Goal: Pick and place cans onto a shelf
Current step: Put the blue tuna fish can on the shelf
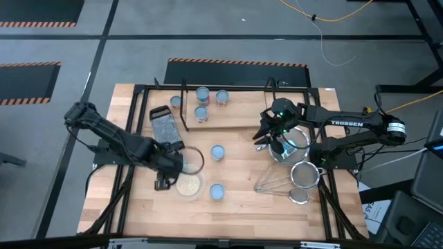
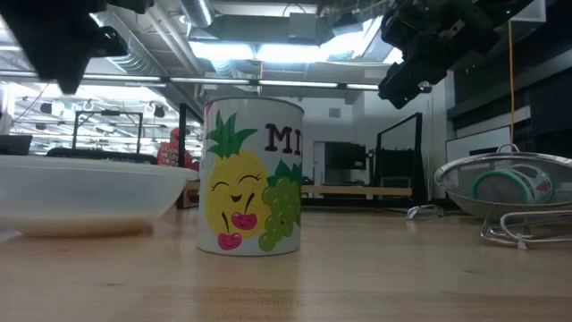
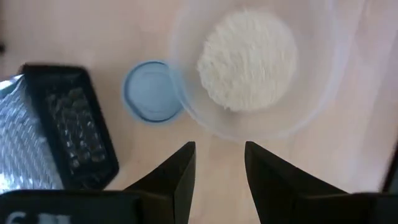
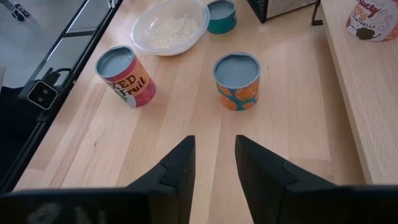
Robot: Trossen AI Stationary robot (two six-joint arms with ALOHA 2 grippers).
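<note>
Three cans (image 1: 216,191) wait on the surface by the bowl (image 1: 188,185), one tight against it. The left claw (image 3: 221,149) above the bowl and the right claw (image 4: 214,146) well beside it both gape empty. Beyond the bowl, about four more stand on the shelf (image 1: 242,117).

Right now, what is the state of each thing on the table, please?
Left gripper: open, empty, above the bowl.
Right gripper: open, empty, over bare table.
Bowl: upright, holds pale grains.
Fruit can: upright, on the table.
Orange can: upright, not yet shelved.
Shelf: holds four cans.
</note>
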